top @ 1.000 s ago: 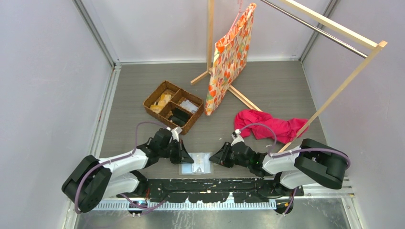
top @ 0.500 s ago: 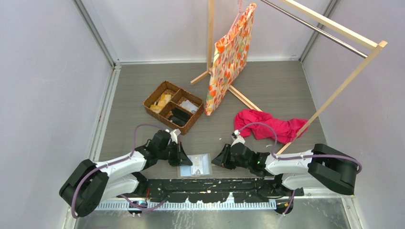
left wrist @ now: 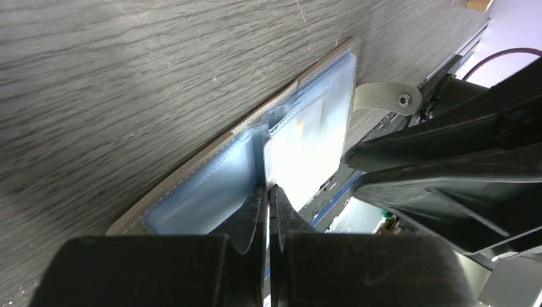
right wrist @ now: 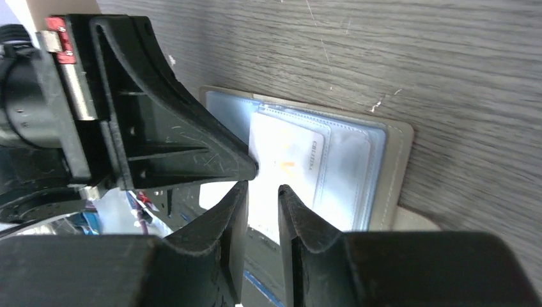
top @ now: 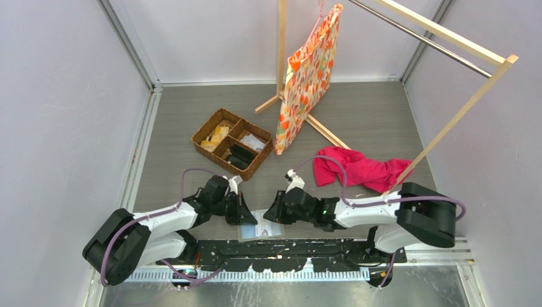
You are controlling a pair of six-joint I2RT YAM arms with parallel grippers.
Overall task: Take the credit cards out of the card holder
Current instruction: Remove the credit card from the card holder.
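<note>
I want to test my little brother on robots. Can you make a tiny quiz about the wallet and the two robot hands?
1. True or false: the card holder lies folded shut on the table.
2. Which has its fingers pressed together: the left gripper or the right gripper?
3. What colour is the crumpled cloth?

Key: 1 false, it lies open. 2 the left gripper. 3 pink.

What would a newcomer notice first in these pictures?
The orange flowered bag hanging from the wooden rack at the back stands out most. A pink cloth lies crumpled on the right. Near the front edge, the left gripper and right gripper meet over the open card holder.
</note>
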